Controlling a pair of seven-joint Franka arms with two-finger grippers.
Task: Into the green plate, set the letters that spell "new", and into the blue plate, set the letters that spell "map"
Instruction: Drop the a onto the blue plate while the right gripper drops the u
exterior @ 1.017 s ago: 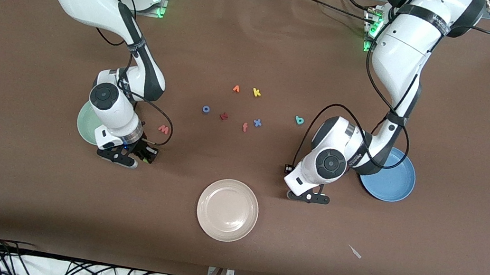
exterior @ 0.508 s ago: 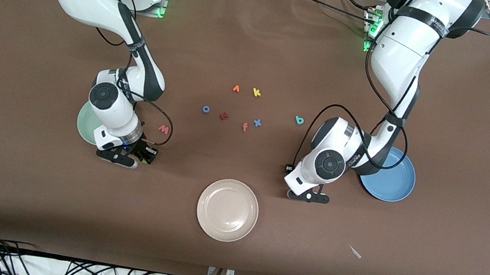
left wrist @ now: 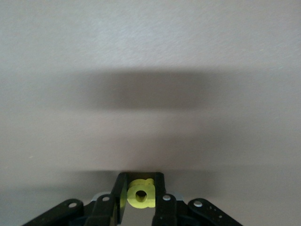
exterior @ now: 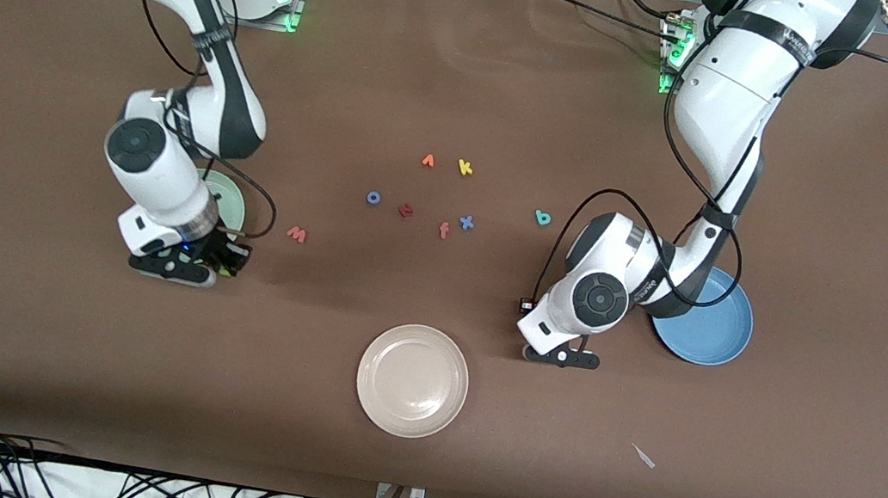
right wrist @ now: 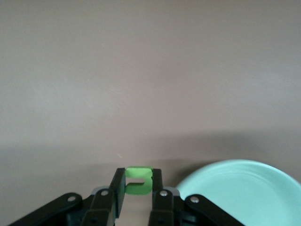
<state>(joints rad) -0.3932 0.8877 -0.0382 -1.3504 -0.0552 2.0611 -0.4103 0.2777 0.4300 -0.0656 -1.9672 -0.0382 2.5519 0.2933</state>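
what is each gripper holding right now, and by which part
The left gripper pinches the yellow p across the sides of its bowl. The right gripper pinches the green n from its arch to the ends of its legs, beside the green plate.

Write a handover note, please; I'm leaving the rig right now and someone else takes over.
Right gripper: jaws shut on the green n, beside the green plate.
Left gripper: jaws shut on the yellow p, over bare table near the blue plate.
On the table: pinkish-red w, orange letter, teal letter. Blue m not seen.
Done: no letter visible in either plate, both partly hidden.
Left: at least n, w and p.
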